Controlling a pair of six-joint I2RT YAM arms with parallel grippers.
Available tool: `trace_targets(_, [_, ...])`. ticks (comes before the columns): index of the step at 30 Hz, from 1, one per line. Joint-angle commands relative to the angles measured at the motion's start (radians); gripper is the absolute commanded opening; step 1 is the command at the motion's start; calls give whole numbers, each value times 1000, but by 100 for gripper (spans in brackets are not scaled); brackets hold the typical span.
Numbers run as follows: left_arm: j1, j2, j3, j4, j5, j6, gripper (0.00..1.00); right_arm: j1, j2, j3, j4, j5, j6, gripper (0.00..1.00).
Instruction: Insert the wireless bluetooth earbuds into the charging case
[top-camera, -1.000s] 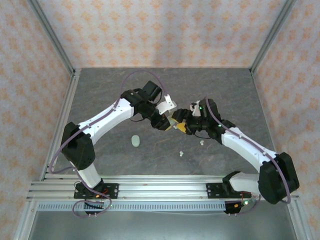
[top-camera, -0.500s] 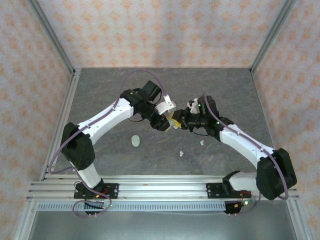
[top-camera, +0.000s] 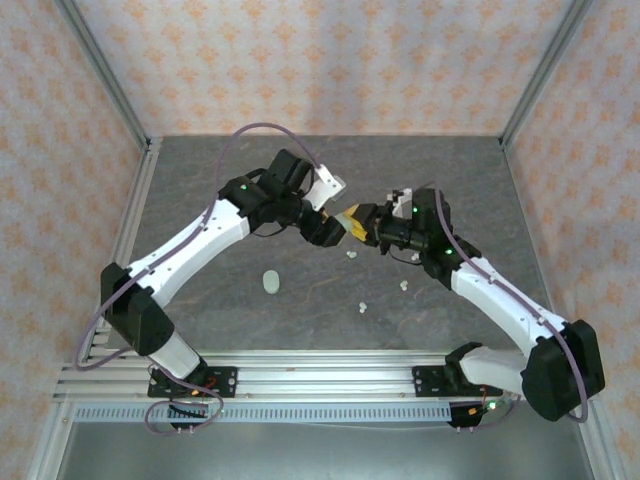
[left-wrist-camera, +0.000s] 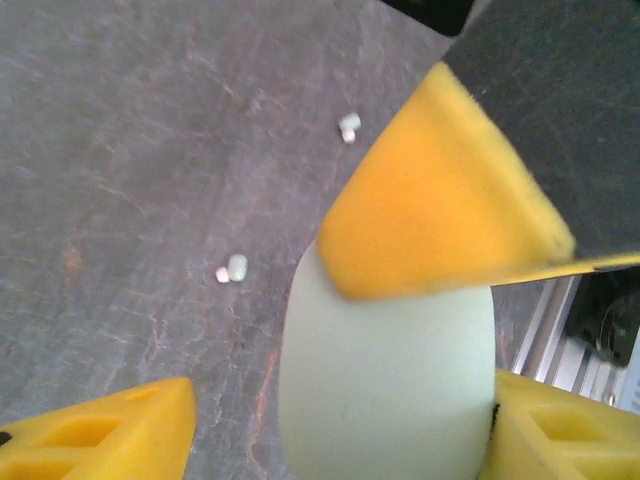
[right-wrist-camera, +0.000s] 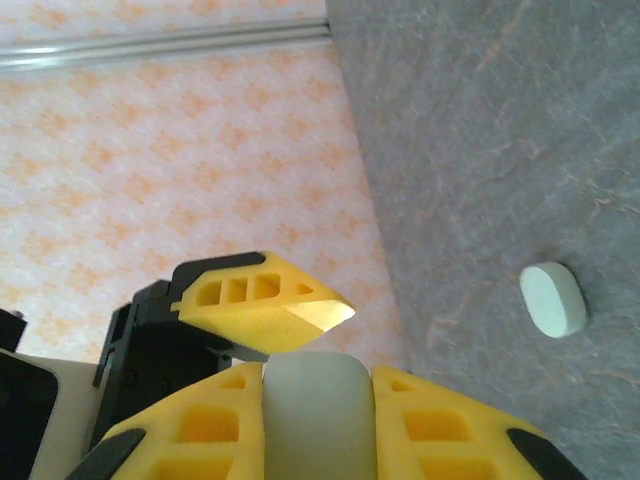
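Your right gripper (right-wrist-camera: 316, 380) is clamped on the case (left-wrist-camera: 390, 370), its two yellow fingers pressed to the case's sides, holding it clear of the table (top-camera: 200, 190). Your left gripper (left-wrist-camera: 345, 400) meets it head-on and stands wide around the same case. One finger is well apart from it; whether the other touches, I cannot tell. So the right alone carries the load.

This reads as a handover: the case sits squarely in the right's grip, which would free your left to open the lid or fetch a bud. No open lid is visible, so treat the case as closed.

The buds lie on the table, none in either gripper. From the meeting point of the two grippers, the nearest bud (top-camera: 351, 256) is just beneath, toward the arm bases. Another bud (top-camera: 403, 285) sits under the right forearm, and a third bud (top-camera: 362, 306) lies farther toward the bases. A second case (top-camera: 270, 282) lies flat on the table, well off to the left arm's side.
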Motion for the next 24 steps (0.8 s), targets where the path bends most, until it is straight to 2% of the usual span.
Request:
trace_targets(1, [50, -84, 23, 102, -162, -160, 71, -36, -27, -9, 44, 20, 110, 18])
trace_targets(4, [75, -129, -15, 149, -156, -238, 71, -54, -32, 5, 76, 24, 160, 18])
trace_targets(7, [91, -189, -112, 272, -40, -252, 71, -60, -29, 34, 85, 23, 187, 18])
trace_targets(12, [91, -334, -380, 689, 62, -305, 73, -61, -21, 78, 91, 3, 231, 18])
trace_targets(15, [86, -353, -475, 851, 129, -314, 74, -61, -28, 78, 111, 6, 276, 18])
trace_targets(20, [68, -320, -503, 961, 255, -317, 73, -60, -31, 106, 140, -29, 311, 18])
trace_targets(24, [39, -286, -456, 930, 275, -293, 70, -60, -48, 125, 120, -33, 315, 18])
